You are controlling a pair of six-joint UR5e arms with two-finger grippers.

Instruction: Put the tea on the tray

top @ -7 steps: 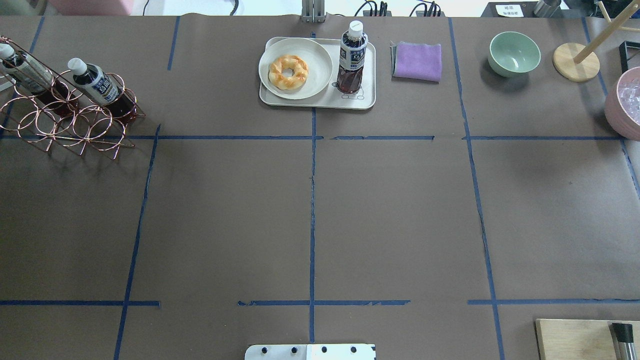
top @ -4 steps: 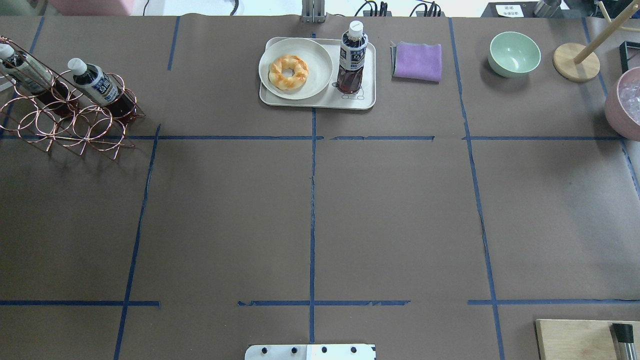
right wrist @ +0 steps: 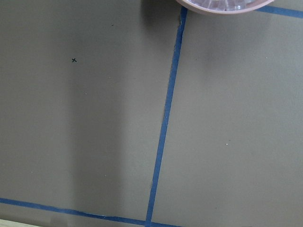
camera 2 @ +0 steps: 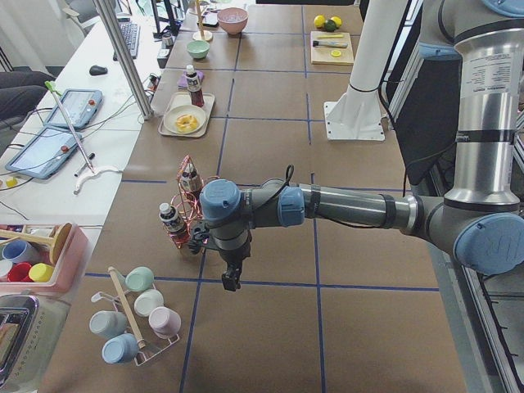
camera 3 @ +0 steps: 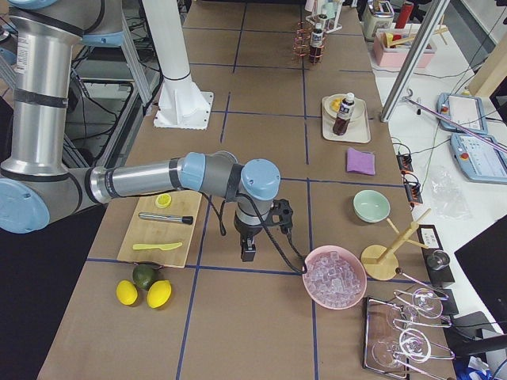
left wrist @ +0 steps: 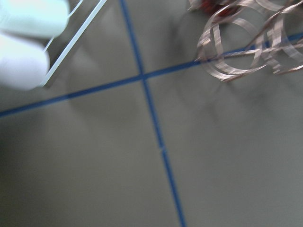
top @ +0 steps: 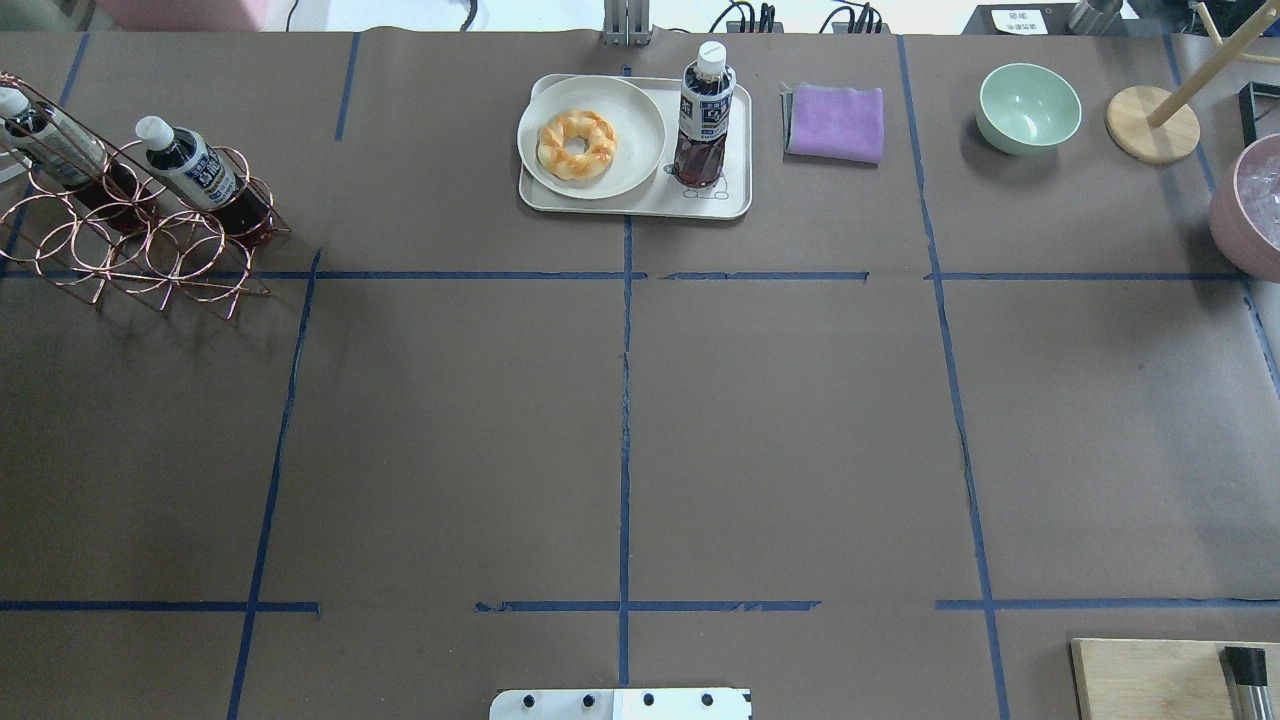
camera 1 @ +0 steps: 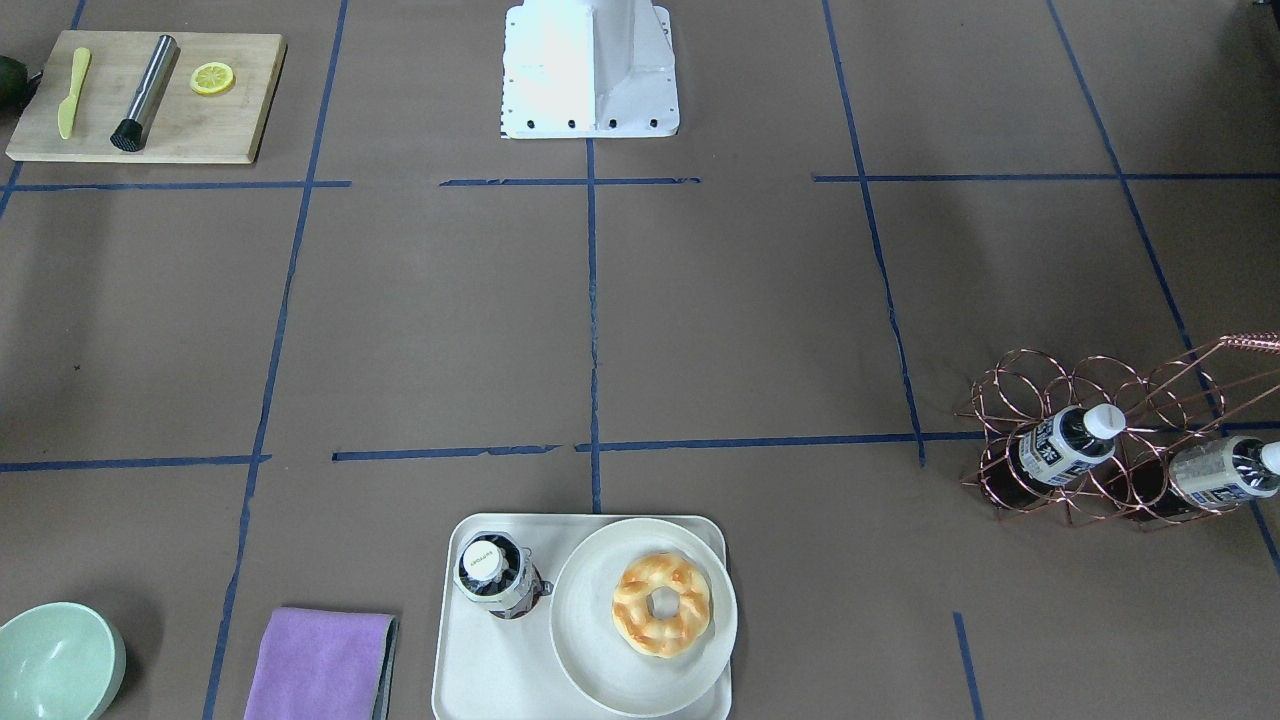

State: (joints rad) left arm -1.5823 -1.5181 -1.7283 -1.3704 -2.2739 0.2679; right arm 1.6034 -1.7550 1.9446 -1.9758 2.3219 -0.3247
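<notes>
The tea [top: 705, 120], a clear bottle of dark liquid with a white cap, stands upright on the right part of the cream tray [top: 640, 205] at the table's far middle. The front-facing view has the tea [camera 1: 495, 575] on the tray [camera 1: 470, 660] beside the plate. No gripper touches it. My left gripper [camera 2: 232, 278] hangs well above the table near the copper rack, far from the tray. My right gripper [camera 3: 248, 252] hangs between the cutting board and the pink bowl. Both show only in the side views, so I cannot tell whether they are open or shut.
A round plate [top: 590, 140] with a twisted doughnut [top: 577, 143] shares the tray. A copper wire rack [top: 140, 240] at the far left holds two more bottles. A purple cloth [top: 835, 122], green bowl [top: 1028, 105], pink bowl of ice [top: 1245, 205] and cutting board [top: 1150, 680] lie on the right.
</notes>
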